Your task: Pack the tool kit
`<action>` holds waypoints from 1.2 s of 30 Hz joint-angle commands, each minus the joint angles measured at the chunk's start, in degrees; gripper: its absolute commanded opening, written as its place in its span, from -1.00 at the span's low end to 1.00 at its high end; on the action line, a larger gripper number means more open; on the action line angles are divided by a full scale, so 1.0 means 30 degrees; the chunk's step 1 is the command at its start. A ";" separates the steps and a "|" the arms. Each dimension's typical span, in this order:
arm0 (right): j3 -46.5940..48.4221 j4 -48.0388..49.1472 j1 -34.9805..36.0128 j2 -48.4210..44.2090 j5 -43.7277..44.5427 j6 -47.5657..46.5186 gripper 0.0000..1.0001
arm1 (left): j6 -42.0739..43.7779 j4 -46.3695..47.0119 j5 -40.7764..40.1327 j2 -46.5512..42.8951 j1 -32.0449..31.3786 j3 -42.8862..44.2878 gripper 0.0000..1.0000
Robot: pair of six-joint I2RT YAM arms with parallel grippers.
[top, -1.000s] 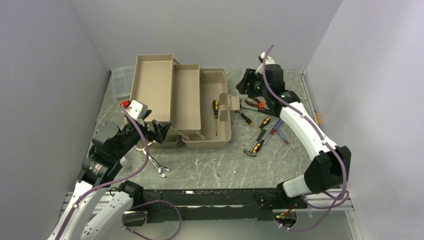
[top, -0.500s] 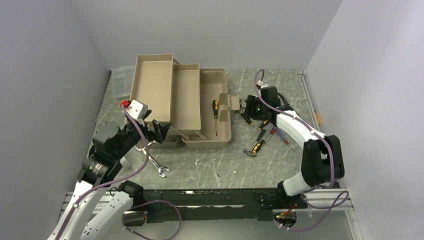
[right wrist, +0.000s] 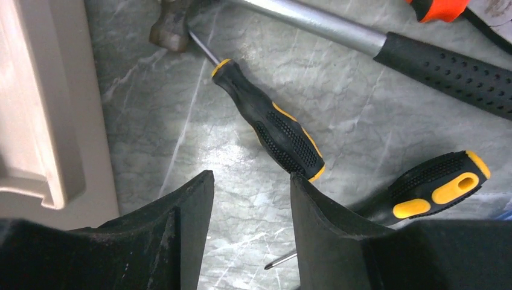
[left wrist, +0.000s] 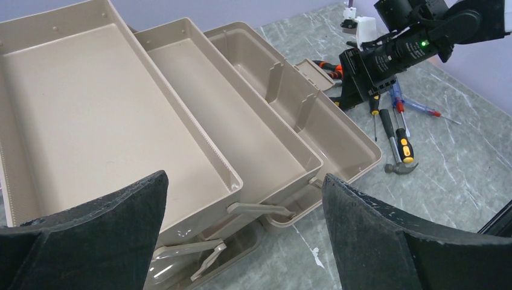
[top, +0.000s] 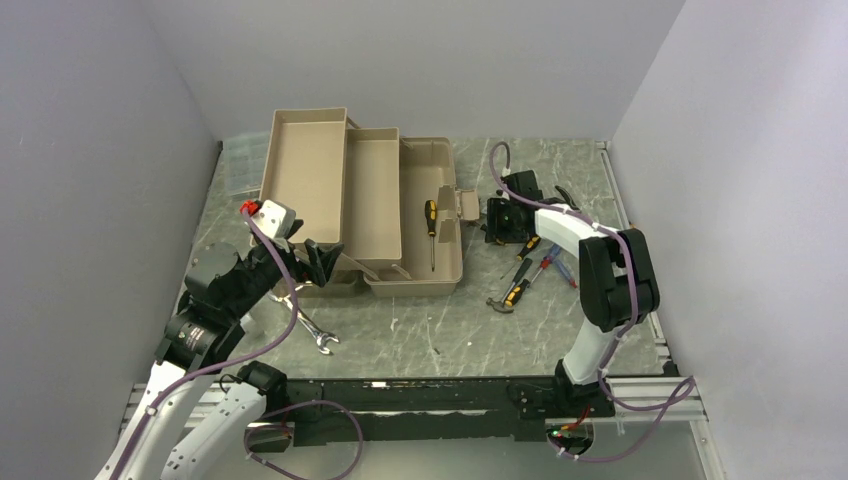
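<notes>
Top external view: the toolbox (top: 305,170) stands open, its two trays folded out stepwise to the left of its deep bottom well.
Stowed item: one black-and-yellow screwdriver (top: 431,232) lies lengthwise in the bottom well of the toolbox, handle toward the far end.
Wrench: the steel wrench (top: 316,334) lies flat in front of the toolbox's near left corner, apart from it.
Loose tools: a hammer (top: 509,296) and several screwdrivers (top: 530,249) lie in a cluster just right of the toolbox, outside its right wall.
Pliers: the left wrist view shows orange-handled pliers (left wrist: 326,64) beyond the toolbox's right side latch, partly hidden by the right arm.
Left gripper: the left gripper (left wrist: 244,181) hangs at the toolbox's near left side, jaws spread wide, nothing between them.
Right gripper: the right gripper (right wrist: 252,177) is low over the loose tools just right of the toolbox, jaws partly apart, gripping nothing.
Right wrist view: a short screwdriver (right wrist: 270,126) lies just ahead of the finger gap; a second handle (right wrist: 436,185) lies just beside the right-hand finger (right wrist: 326,229); contact cannot be told.
Hammer detail: a second hammer (right wrist: 422,53) lies beyond the short screwdriver, its head nearest the toolbox wall.
</notes>
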 commanded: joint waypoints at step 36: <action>0.4120 -0.1308 -0.1401 0.2475 -0.2121 -0.2421 0.27 | 0.0084 0.0851 0.0389 0.0193 -0.0038 0.0037 0.99</action>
